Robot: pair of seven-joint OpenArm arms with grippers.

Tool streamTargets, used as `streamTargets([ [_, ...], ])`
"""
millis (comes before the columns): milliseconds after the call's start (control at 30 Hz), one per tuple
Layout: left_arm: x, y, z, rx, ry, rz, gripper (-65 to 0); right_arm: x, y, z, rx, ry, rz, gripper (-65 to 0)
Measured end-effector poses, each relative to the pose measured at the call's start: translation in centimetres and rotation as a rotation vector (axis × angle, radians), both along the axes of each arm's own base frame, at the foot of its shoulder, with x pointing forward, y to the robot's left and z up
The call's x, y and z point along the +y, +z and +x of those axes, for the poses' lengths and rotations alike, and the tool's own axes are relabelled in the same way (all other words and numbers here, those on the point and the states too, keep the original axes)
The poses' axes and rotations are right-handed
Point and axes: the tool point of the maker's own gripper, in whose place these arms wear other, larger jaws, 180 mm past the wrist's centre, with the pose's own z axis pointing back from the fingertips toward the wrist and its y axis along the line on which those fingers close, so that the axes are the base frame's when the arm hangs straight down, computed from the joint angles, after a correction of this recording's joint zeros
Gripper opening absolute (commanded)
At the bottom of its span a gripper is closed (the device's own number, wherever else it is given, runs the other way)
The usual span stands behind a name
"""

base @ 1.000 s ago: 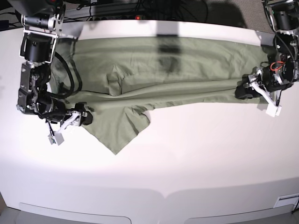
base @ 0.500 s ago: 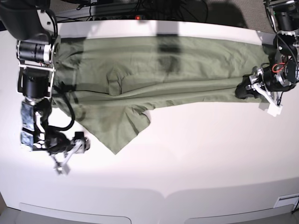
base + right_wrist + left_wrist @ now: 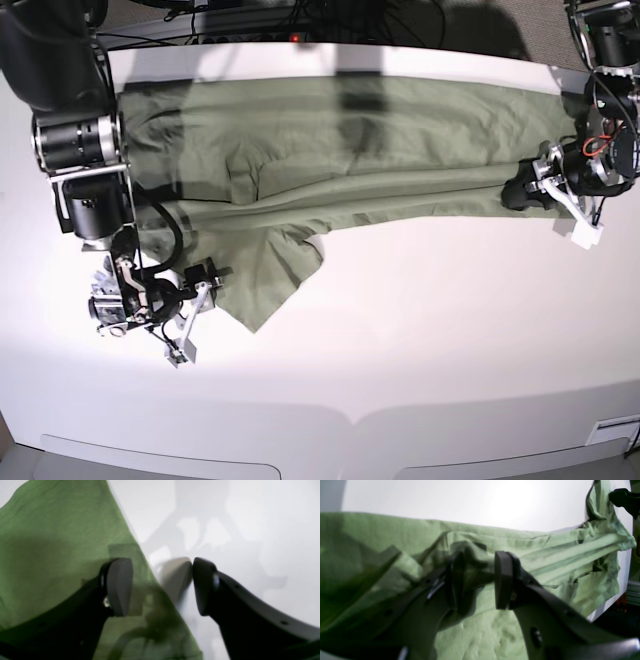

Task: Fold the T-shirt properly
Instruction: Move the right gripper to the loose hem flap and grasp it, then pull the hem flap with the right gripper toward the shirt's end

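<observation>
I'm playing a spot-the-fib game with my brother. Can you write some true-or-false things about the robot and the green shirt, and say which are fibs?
1. The T-shirt lies spread across the white table. True.
2. The left gripper has a bunch of shirt cloth between its jaws. True.
3. The right gripper is squeezed tight on the shirt. False: its jaws stand apart, one over the cloth and one over bare table, around the shirt's edge.
4. The shirt is folded into a neat square. False: it is stretched out long and wrinkled.
5. A second, red shirt lies on the table. False: only the green one is there.
</observation>
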Motion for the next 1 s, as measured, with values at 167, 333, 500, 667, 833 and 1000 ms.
streamTargets([
  [167,0.0,0.0,0.0,0.001,-0.001,-0.001,-43.5,1.5,-0.1,-0.1,0.013,0.025,0.019,-32.1],
  [333,0.0,0.0,0.0,0.001,-0.001,-0.001,-43.5,1.5,-0.1,-0.3,0.029,0.032,0.016,-49.4],
  [500,0.0,0.0,0.0,0.0,0.0,-0.001,-43.5,1.7,0.0,-0.3,0.028,0.028,0.029,-65.0],
  [667,0.0,0.0,0.0,0.0,0.0,-0.001,-43.5,1.8,0.3,-0.1,0.017,0.036,0.025,-65.0],
  [833,0.0,0.0,0.0,0.0,0.0,-0.001,-43.5,2.2,1.7,-0.1,0.023,0.055,0.027,-65.0],
  [1000,0.0,0.0,0.0,0.0,0.0,-0.001,-43.5,3.2,4.9,0.6,-0.004,0.083,0.064,-65.0],
])
